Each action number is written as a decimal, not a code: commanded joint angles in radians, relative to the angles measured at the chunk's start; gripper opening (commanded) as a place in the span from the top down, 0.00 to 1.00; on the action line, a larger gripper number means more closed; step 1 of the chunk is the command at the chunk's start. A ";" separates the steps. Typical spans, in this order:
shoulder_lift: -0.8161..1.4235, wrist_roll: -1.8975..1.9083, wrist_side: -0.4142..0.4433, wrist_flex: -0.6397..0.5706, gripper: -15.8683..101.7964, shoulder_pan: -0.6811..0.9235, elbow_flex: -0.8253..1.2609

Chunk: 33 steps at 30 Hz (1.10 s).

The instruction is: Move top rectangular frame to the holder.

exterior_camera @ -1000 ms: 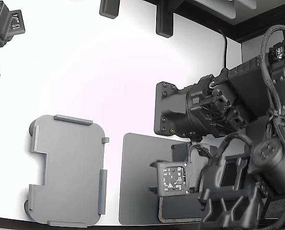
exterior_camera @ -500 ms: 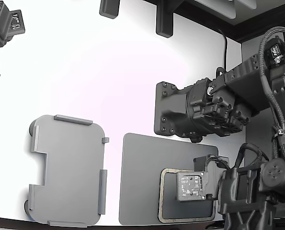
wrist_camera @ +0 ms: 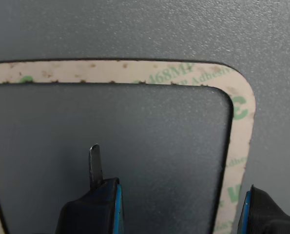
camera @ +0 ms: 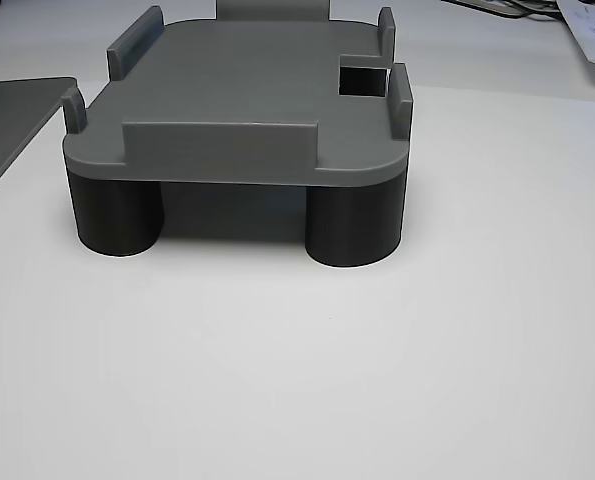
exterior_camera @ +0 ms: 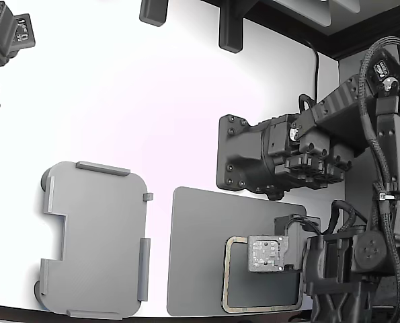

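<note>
The top rectangular frame [exterior_camera: 226, 276], a thin tan outline, lies flat on the dark grey pad [exterior_camera: 200, 242] near the exterior view's lower right. The wrist view shows one rounded corner of it [wrist_camera: 135, 71] with green print, the pad showing through its hollow centre. My gripper [wrist_camera: 176, 195] is open just above it. One finger [wrist_camera: 93, 204] is over the hollow centre, the other finger [wrist_camera: 264, 212] is outside the frame's side strip. In the exterior view the wrist block [exterior_camera: 267, 254] covers the frame's upper right part. The holder [exterior_camera: 95, 239], a light grey tabbed plate, sits empty at the left, and also shows in the other view [camera: 247, 90].
A bulky black arm body [exterior_camera: 273, 158] hangs above the pad's far edge. Cables and arm links [exterior_camera: 381, 202] fill the exterior view's right side. Another black arm [exterior_camera: 5, 40] is at the top left. Two dark posts [exterior_camera: 230, 30] stand at the back. The holder rests on round dark feet [camera: 352, 225].
The wrist block has moved toward the exterior view's right and slightly down. The frame's left side and bottom, partly hidden at first, now show. The holder and pad have not moved.
</note>
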 commanded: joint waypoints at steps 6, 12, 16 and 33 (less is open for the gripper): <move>0.017 0.006 0.011 -0.020 0.06 0.009 0.032; 0.028 0.014 0.006 -0.048 0.06 0.011 0.077; 0.037 0.037 -0.005 -0.066 0.02 0.012 0.107; 0.100 0.049 -0.015 -0.127 0.10 0.026 0.221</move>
